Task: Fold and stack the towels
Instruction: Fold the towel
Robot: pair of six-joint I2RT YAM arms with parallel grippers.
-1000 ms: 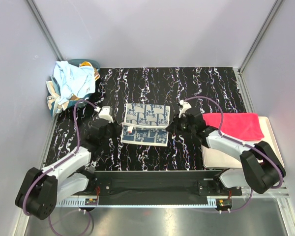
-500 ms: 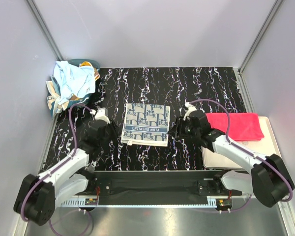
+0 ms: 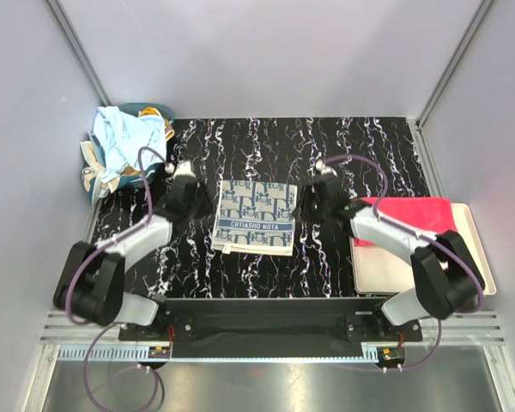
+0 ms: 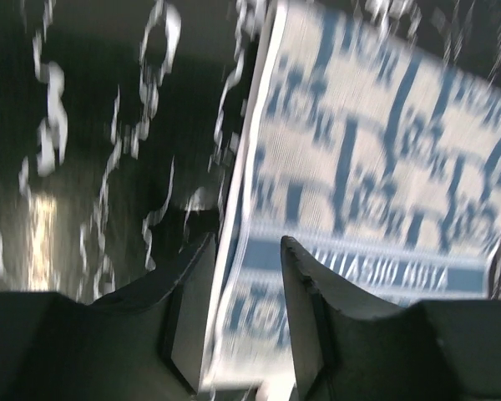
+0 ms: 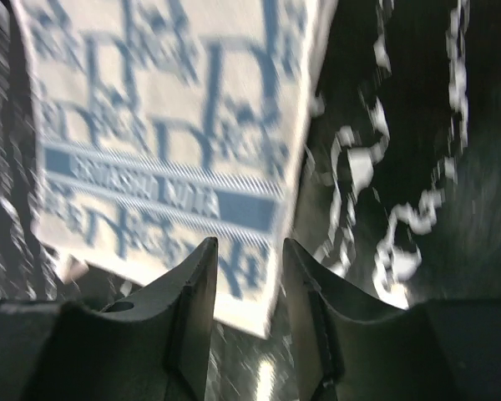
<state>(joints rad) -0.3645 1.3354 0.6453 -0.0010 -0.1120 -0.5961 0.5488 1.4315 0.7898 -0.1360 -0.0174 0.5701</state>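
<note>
Lying folded flat at mid-table: a grey towel [image 3: 255, 219] with dark-blue monograms and a lettered band. Hovering at its side edges: left gripper [image 4: 247, 241] and right gripper [image 5: 249, 242], jaws parted, clasping nothing. Blurring in both wrist views, making the lettering hard to read.

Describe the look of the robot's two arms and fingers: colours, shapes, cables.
The left arm and right arm have silver-grey links and bulky black joints. A purple cable loops along each. The fingers are dark, flat and taper to points.
</note>
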